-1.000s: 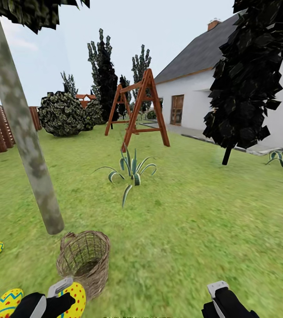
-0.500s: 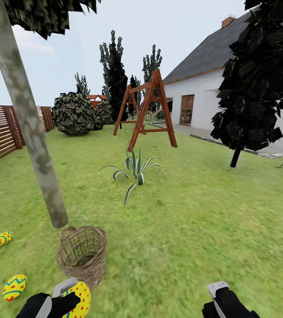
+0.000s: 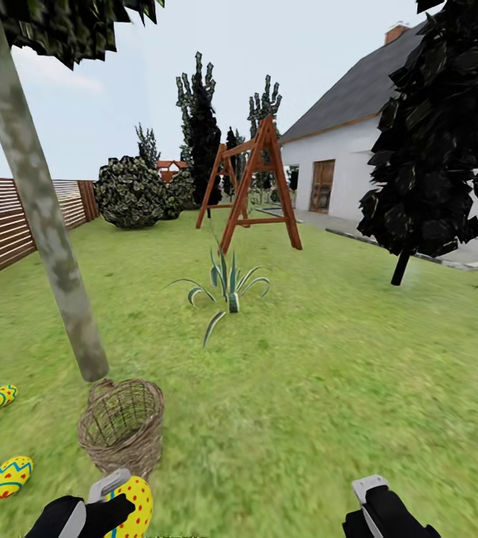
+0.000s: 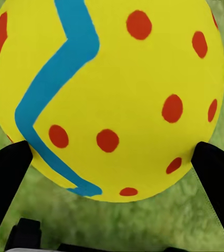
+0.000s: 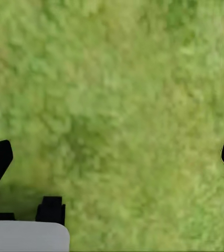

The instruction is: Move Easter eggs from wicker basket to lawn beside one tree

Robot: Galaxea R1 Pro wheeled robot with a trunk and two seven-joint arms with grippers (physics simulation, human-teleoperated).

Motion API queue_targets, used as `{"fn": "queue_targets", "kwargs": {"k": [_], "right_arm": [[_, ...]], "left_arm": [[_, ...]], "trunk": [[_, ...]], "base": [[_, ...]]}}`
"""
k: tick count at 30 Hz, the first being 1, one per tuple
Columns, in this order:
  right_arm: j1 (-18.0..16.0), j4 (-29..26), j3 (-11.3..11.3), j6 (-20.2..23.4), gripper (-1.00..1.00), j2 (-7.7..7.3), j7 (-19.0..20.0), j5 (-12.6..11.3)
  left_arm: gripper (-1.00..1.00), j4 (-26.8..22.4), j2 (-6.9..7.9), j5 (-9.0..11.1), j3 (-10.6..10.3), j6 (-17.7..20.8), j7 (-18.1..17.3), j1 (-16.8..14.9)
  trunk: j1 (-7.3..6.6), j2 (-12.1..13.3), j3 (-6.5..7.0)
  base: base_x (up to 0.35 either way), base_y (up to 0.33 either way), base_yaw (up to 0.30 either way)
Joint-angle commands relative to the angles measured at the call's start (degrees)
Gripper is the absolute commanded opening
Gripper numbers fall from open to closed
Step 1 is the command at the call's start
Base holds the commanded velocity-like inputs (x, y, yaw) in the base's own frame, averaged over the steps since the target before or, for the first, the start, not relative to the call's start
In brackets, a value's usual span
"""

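Camera's swung a bit since earlier; basket and loose eggs sit slightly higher in view now. My left gripper (image 4: 112, 157) pinches the third egg (image 4: 106, 94) over grass; right gripper (image 5: 112, 157) spread wide, holding nothing. Wicker basket (image 3: 122, 424) just ahead, two eggs (image 3: 12, 476) (image 3: 1, 395) on the lawn (image 3: 328, 388) near the tree trunk (image 3: 48, 239). Swing frame (image 3: 254, 187) farther back.

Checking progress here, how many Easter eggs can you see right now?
3. Two eggs lie on the lawn left of the wicker basket, one nearer the tree, one closer. The third is in the left hand.
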Motion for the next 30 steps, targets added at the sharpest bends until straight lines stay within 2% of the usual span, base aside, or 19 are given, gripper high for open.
{"fn": "queue_targets", "kwargs": {"k": [1, 6, 10, 14, 16, 26, 30], "right_arm": [[0.0, -0.1, 0.3, 0.3, 1.0, -0.16, 0.0, 0.2], [0.0, -0.2, 0.2, 0.4, 1.0, -0.27, 0.1, 0.1], [0.0, -0.4, 0.2, 0.5, 1.0, -0.3, 0.1, 0.1], [0.0, -0.4, 0.1, 0.5, 1.0, -0.38, 0.1, 0.2], [0.0, -0.5, 0.2, 0.5, 1.0, -0.39, 0.1, 0.1], [0.0, -0.5, 0.1, 0.5, 1.0, -0.39, 0.1, 0.2], [0.0, -0.5, 0.1, 0.5, 1.0, -0.39, 0.1, 0.1]], "left_arm": [[-1.0, -0.1, -0.03, -0.1, 0.3, 0.4, -0.2, 0.0], [-1.0, -0.1, -0.1, 0.0, 0.1, 0.3, -0.2, 0.0], [-1.0, 0.1, -0.19, -0.1, 0.2, 0.4, -0.1, 0.0], [-1.0, 0.1, -0.19, 0.0, 0.3, 0.3, 0.3, 0.0], [-1.0, 0.2, -0.27, -0.1, 0.2, 0.2, 0.2, 0.0], [-1.0, 0.3, -0.37, -0.1, 0.1, 0.2, 0.2, 0.0], [-1.0, 0.8, -0.37, -0.1, 0.0, 0.2, 0.2, 0.0]], "trunk": [[0.0, 0.0, -0.07], [0.0, 0.0, -0.07], [-0.88, 1.6, 0.65], [-1.76, 3.2, 1.37], [-1.76, 3.2, 1.37], [-1.76, 3.2, 1.37], [-2.64, 4.8, 2.09]], "base": [[0.0, -0.339, 0.159], [0.0, -0.328, 0.034], [0.0, -0.287, 0.001], [0.0, -0.052, 0.0], [0.071, -0.004, 0.0], [0.322, 0.0, 0.0], [0.342, 0.0, 0.0]]}}
